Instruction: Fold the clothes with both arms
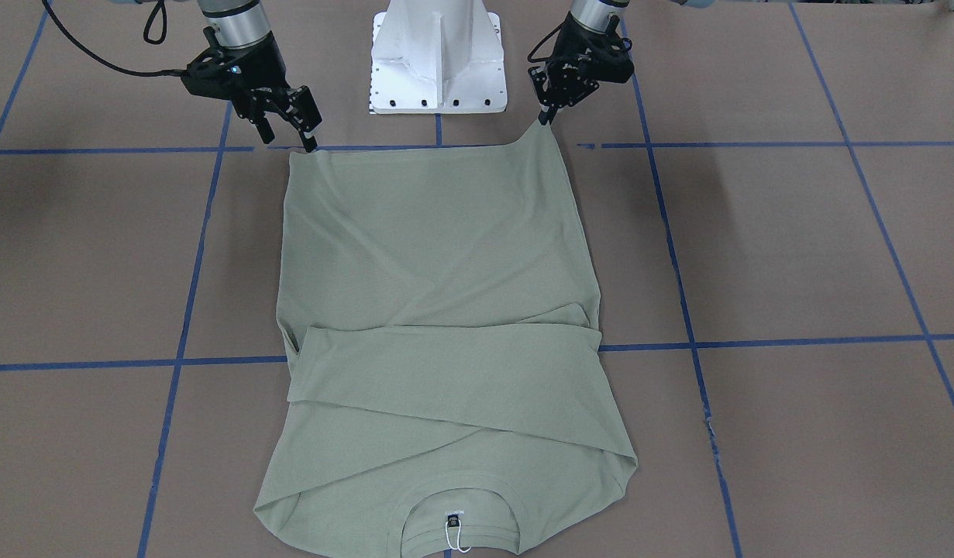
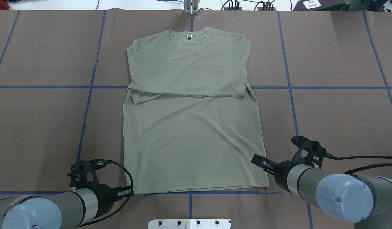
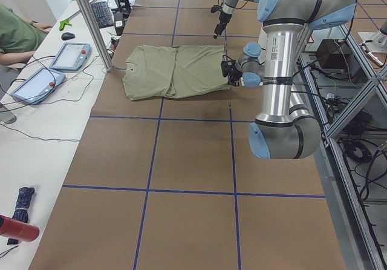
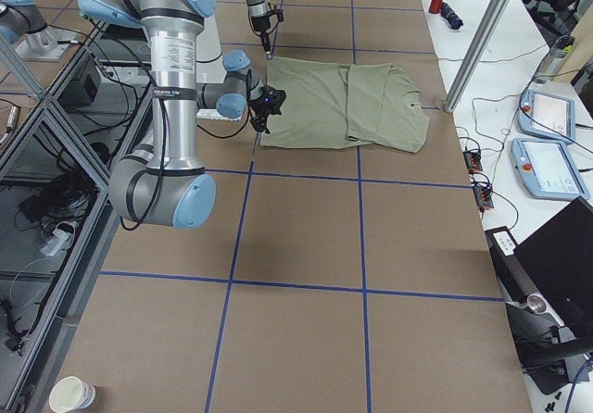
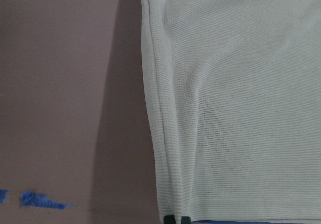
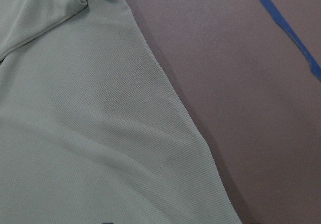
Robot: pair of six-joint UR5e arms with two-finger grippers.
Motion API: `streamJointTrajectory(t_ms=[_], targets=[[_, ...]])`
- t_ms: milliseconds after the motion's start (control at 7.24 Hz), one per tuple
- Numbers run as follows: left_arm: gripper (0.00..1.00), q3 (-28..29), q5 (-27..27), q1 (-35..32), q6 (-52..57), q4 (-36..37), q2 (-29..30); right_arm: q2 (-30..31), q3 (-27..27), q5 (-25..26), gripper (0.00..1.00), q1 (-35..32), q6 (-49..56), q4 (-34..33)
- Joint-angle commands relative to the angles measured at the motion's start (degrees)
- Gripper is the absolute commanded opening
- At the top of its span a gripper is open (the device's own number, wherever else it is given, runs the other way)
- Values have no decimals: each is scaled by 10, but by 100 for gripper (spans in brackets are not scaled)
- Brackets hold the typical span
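Observation:
The sage-green shirt (image 1: 438,256) (image 2: 192,133) lies flat on the brown table. Its neck points away from the robot's base, and both sleeves are folded across the chest. My left gripper (image 1: 545,118) (image 2: 129,191) is shut on one hem corner and lifts it into a small peak. Its fingertips (image 5: 170,219) show pinched together at the hem in the left wrist view. My right gripper (image 1: 289,139) (image 2: 259,162) stands open at the other hem corner, which lies flat. The right wrist view shows the shirt's side edge (image 6: 175,103).
The white pedestal base (image 1: 438,58) stands between the arms, just behind the hem. Blue tape lines (image 2: 87,105) grid the table. A seated person (image 3: 15,37) and two tablets (image 3: 69,55) are at a side desk. A metal post (image 3: 91,22) stands near the collar end.

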State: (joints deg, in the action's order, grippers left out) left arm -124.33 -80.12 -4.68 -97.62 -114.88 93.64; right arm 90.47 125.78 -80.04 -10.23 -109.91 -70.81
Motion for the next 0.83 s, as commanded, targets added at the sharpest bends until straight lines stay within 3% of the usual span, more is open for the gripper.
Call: streamJointTrajectory(t_ms=[0,414,690], targets=[[0,-5,5,-7,0,-2,0,38,-46,27,93,24,-15,107],[0,-13,27,-9,1,-1,-3,61,-53,47,99,57,-19,119],[0,-14,30,-9,0,-1,-6,52,-62,68,78,77,-15,117]])
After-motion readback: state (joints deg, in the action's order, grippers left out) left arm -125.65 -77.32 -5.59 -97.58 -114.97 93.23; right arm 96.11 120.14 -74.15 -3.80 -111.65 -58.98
